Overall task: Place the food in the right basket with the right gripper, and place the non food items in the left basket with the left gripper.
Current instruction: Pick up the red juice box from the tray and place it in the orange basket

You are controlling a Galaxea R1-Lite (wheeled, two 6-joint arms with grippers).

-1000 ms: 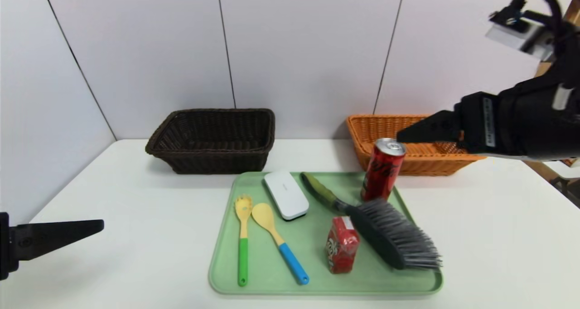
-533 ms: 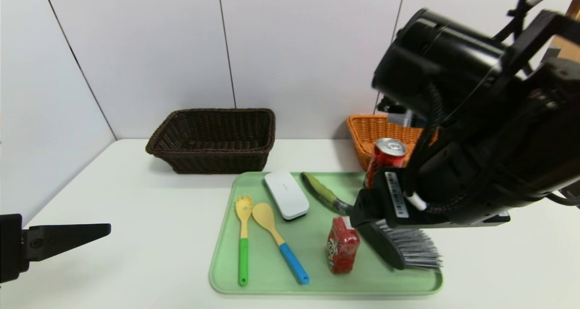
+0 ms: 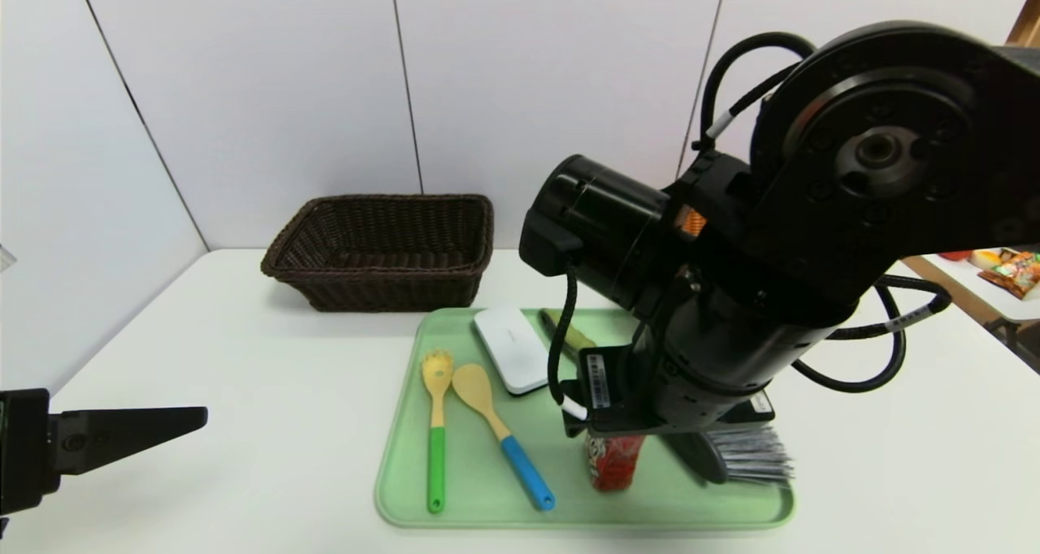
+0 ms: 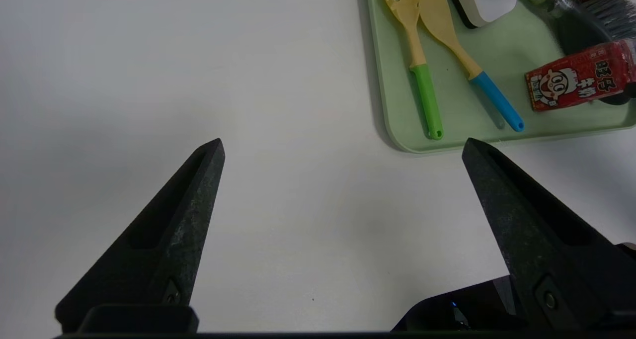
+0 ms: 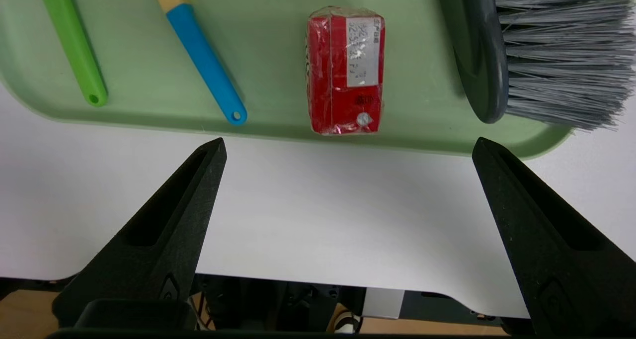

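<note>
Snack packet on tray, beyond right tool's wide-apart fingertips.

Snack packet reads "旺仔牛奶".

White table w/ pale panelled wall behind

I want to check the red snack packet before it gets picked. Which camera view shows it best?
The right wrist view: the red snack packet lies whole and unblocked on the green tray. The left wrist view shows its cartoon print, off at the edge. In the head view the right arm hides most of it.
</note>
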